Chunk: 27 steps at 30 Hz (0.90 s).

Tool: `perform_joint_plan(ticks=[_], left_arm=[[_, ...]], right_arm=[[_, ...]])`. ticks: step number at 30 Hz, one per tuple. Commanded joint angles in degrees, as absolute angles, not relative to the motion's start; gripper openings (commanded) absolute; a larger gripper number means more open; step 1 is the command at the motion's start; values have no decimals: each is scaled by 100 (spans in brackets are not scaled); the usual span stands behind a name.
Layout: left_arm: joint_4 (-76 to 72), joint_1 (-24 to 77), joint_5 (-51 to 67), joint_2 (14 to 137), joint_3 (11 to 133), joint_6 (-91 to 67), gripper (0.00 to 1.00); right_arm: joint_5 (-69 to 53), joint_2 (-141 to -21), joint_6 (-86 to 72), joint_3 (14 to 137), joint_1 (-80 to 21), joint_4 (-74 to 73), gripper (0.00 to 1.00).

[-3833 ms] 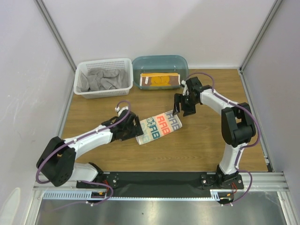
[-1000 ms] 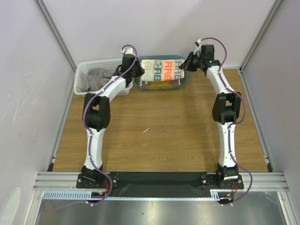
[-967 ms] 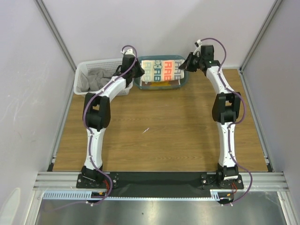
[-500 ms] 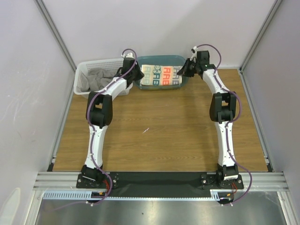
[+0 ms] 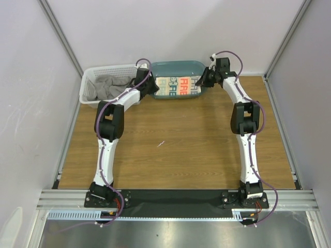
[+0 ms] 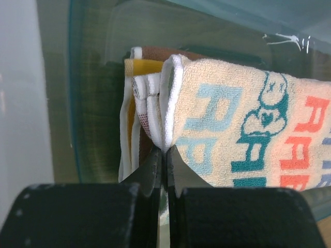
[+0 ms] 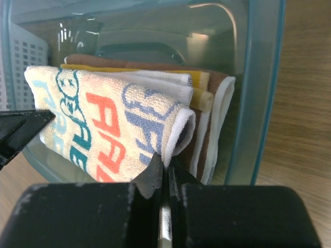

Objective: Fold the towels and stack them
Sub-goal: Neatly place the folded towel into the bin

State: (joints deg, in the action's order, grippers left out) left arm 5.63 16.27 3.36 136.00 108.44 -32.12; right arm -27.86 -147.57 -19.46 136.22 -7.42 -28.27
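Note:
The folded white towel (image 5: 178, 87) with red, blue and teal letters lies in the teal tub (image 5: 176, 64), on top of the folded brown towel (image 7: 119, 61) with its orange edge. My left gripper (image 5: 151, 85) is shut on the white towel's left hem (image 6: 166, 103), the jaws pinching the fold (image 6: 165, 150). At the other end, my right gripper (image 5: 203, 81) is shut on the right hem, its jaws closed on the rolled edge (image 7: 168, 164). The grey towel (image 5: 108, 85) lies crumpled in the white basket (image 5: 83, 92).
The tub's translucent wall (image 7: 261, 103) rises just right of the right gripper, and its left wall (image 6: 83, 103) stands beside the left one. The basket touches the tub's left side. Both arms stretch far across the wooden table (image 5: 170, 150).
The white towel, first on the table, was held above the tub a second ago. Both grippers have since lowered it onto the brown towel, still gripping its ends.

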Motion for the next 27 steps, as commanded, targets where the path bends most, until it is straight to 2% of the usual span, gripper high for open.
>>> perform_joint_plan(ticks=[1,2,5,6,8,9,10,16,19,20,21,23,27], left_arm=[[580,1529,18,13254,10687,-3208,2],[571,1521,18,13263,10731,-3173,6],[554,1529,35,13368,11012,-3059,12],[545,1521,61,13386,11074,-3024,20],[492,1529,149,13386,11241,-2971,27],[492,1529,210,13386,11328,-2901,36],[466,1538,333,13377,11460,-2866,41],[773,1529,572,13000,12224,-2277,54],[1124,1468,28,12438,12252,-1899,66],[1351,1433,-322,12202,12235,-1794,74],[1467,1380,-456,12104,12234,-1767,78],[1765,1152,-641,11945,12234,-1828,81],[2616,652,-851,11769,12086,-1916,80]], right_arm=[[-2759,-14818,-1776,13860,-703,-2909,5],[-2768,-14810,-1758,13878,-712,-2900,7],[-2804,-14783,-1740,13921,-721,-2821,27],[-2830,-14783,-1723,13948,-721,-2804,34],[-2874,-14757,-1714,14044,-738,-2778,44],[-2891,-14687,-1749,14071,-738,-2760,53],[-2918,-14652,-1758,14106,-738,-2734,56],[-2909,-14073,-2100,14291,-625,-2356,64],[-2804,-13651,-2083,14282,-536,-2364,73],[-2760,-13510,-2040,14239,-527,-2399,76],[-2629,-13396,-1978,14177,-519,-2417,78],[-2514,-13035,-1767,14046,-501,-2487,79],[-2180,-12429,-1731,13080,-405,-2233,78]])
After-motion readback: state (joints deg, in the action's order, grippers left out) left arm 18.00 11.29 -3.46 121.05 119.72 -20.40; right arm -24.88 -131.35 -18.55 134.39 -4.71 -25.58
